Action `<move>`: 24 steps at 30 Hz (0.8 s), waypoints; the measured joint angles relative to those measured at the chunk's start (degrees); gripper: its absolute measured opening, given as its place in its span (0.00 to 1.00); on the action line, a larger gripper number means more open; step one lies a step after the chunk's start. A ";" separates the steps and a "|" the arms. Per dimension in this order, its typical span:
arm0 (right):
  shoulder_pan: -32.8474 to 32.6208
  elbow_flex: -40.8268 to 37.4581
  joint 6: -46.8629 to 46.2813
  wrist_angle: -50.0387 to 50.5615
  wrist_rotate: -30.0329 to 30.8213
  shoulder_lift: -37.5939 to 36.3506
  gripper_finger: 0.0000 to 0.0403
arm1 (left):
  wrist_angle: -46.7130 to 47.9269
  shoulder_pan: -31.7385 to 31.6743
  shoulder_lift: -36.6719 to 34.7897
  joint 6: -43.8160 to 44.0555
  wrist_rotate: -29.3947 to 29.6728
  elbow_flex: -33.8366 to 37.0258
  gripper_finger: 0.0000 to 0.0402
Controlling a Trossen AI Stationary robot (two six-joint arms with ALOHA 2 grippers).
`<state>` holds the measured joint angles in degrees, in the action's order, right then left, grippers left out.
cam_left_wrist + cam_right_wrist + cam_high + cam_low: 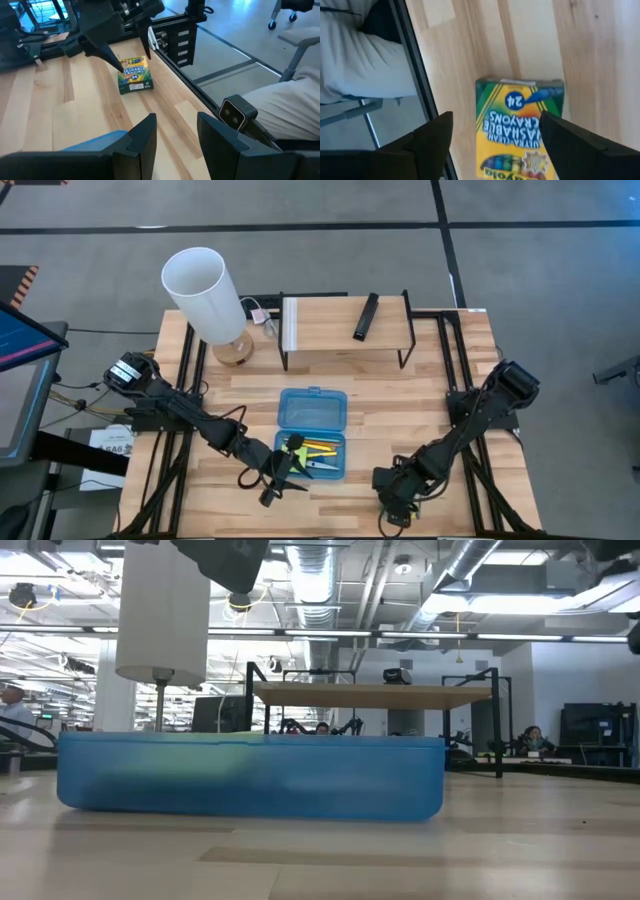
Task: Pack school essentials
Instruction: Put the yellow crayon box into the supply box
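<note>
The right claw point(492, 135) hangs released over the crayon box point(517, 127), which lies on the counter point(420, 395) right of the blue case point(312, 432), probably lining up a grab. The left claw point(175, 132), released and empty, waits near the case.

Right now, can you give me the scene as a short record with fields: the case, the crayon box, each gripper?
case: blue plastic case open at table centre, pencils lying in its near half
crayon box: crayon box flat on the table near the front edge, outside the case
right gripper: right gripper above the crayon box, jaws open on both sides of it, not closed yet
left gripper: left gripper at the case's front left corner, jaws open, empty
</note>
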<state>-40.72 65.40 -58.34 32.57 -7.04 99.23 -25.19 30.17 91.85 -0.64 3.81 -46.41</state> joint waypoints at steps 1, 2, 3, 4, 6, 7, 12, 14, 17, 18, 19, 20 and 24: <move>0.24 0.01 0.43 -0.32 -0.01 0.21 0.80 | 0.00 0.00 0.00 0.07 0.00 0.00 0.32; 0.50 0.01 1.37 -0.36 -0.01 0.34 0.81 | -0.04 0.00 0.00 0.07 0.00 0.00 0.32; 0.86 -0.01 2.01 -0.32 0.01 0.36 0.81 | -0.20 0.00 0.00 0.08 0.00 0.00 0.32; 1.21 -0.01 2.11 -0.88 0.01 0.30 0.82 | -0.29 0.00 0.00 0.08 0.00 0.00 0.32; 1.79 -0.01 1.02 -3.06 0.01 0.25 0.82 | -0.31 0.00 0.00 0.12 0.00 0.00 0.32; 2.15 -0.01 0.05 -4.07 0.04 0.25 0.81 | -0.39 0.00 0.00 0.14 0.02 0.00 0.32; 4.94 0.01 1.12 -9.71 -0.10 0.25 0.80 | -0.38 0.00 0.00 0.20 0.00 0.00 0.32; 6.08 0.01 2.35 -10.49 -0.46 0.25 0.80 | 0.01 0.00 0.00 0.17 0.00 0.00 0.32; 7.88 0.01 2.56 -10.15 -0.52 0.25 0.80 | 0.03 0.00 0.00 0.18 0.01 0.00 0.32; 8.46 0.01 1.34 -10.25 -0.60 0.25 0.80 | 0.03 0.00 0.00 0.19 0.02 0.00 0.32; 8.96 0.01 0.11 -10.29 -0.64 0.25 0.81 | 0.02 0.00 0.00 0.19 0.02 0.00 0.32; 9.50 0.01 -0.85 -10.26 -0.66 0.25 0.81 | 0.00 0.00 0.00 0.19 0.02 0.00 0.32; 11.26 0.01 -1.95 -10.52 -0.64 0.25 0.81 | 0.00 0.00 0.00 0.54 0.02 0.00 0.32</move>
<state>-29.45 65.41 -60.29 22.05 -7.68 99.48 -25.19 30.17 91.85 -0.10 3.84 -46.41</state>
